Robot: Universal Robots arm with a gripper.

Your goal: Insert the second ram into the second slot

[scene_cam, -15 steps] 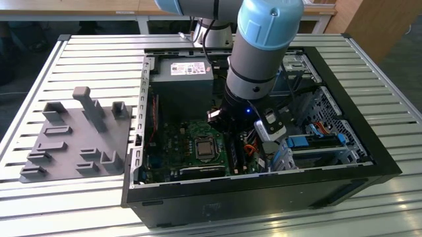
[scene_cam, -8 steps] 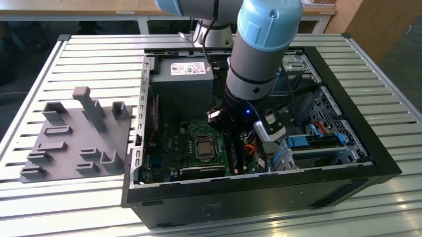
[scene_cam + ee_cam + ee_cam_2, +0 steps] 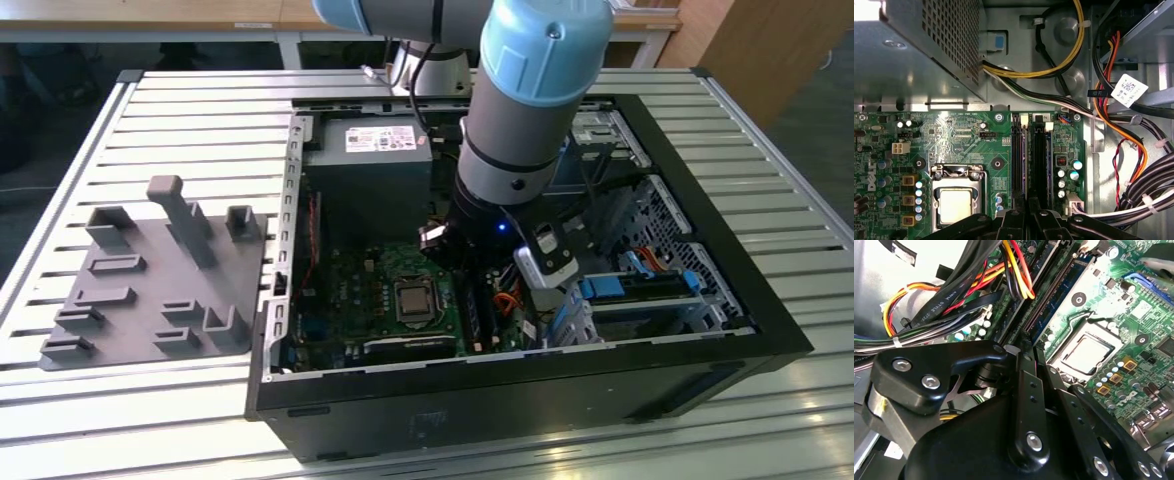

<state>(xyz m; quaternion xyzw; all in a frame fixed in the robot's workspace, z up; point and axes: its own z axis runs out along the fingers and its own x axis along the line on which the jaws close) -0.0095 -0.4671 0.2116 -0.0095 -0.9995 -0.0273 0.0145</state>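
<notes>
Inside the open computer case (image 3: 747,330), my gripper (image 3: 471,292) reaches down to the memory slots (image 3: 481,318) beside the processor socket (image 3: 412,298). In both wrist views the second ram (image 3: 1026,160) (image 3: 1056,302) is a thin dark-blue strip standing on edge along the slots, running away from my fingertips. The gripper (image 3: 1027,204) (image 3: 1023,348) is shut on its near end, with the black fingers (image 3: 1015,216) pressed close on either side. A black empty slot (image 3: 1041,160) lies right beside it. I cannot tell how deep the strip sits.
A grey power supply (image 3: 367,150) fills the case's far end. Bundled cables (image 3: 1114,130) (image 3: 954,295) run close to the slots. The drive bay with blue clips (image 3: 621,285) is on the exterior view's right. A grey holder fixture (image 3: 147,280) lies on the slatted table outside the case.
</notes>
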